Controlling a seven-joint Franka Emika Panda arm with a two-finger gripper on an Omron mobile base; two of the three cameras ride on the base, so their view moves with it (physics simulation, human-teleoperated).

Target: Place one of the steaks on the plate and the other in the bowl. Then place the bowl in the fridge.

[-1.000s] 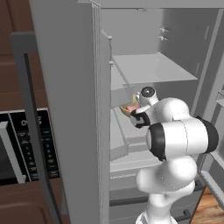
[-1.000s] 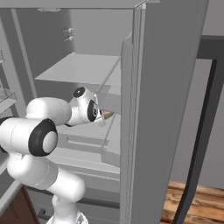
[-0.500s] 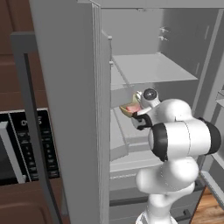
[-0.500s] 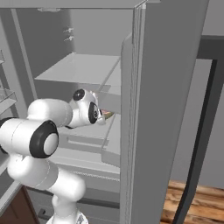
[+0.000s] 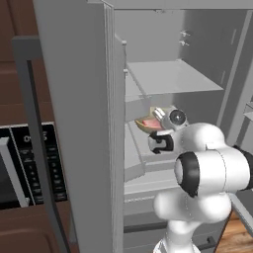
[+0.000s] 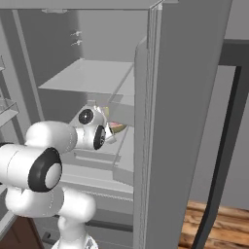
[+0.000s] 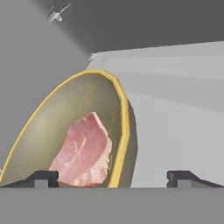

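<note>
Fridge point(image 5: 74, 99) stands wide open, both doors swung out, and the white arm reaches deep into the middle of it. The gripper point(image 7: 113, 177) is right at the yellowish-tan bowl point(image 7: 65, 131). In the hand view its two dark fingertips point(image 7: 41, 178) sit apart, one at the bowl's inner side near the meat, the other outside the wall, so the bowl's yellow rim lies between them. Looks like it straddles the rim, but whether it's clamping or slack I cannot tell (fingertips are mostly cut off at the bottom edge).

Steak point(image 7: 83, 151) lies flat inside the bowl, pink w/ pale marbling, resting on the bowl's floor and reaching toward the near wall.

From the left base view, the bowl point(image 5: 146, 123) peeks out just left of the wrist, over a grey fridge shelf point(image 5: 143, 148), w/ a bit of pink steak point(image 5: 147, 122) showing in it. Can't tell if the bowl touches the shelf or hangs just above. Another wide shelf point(image 5: 170, 76) sits higher up, well above it.

From the right base view, the bowl point(image 6: 116, 127) is a sliver between the wrist and the right door point(image 6: 180, 121).
</note>
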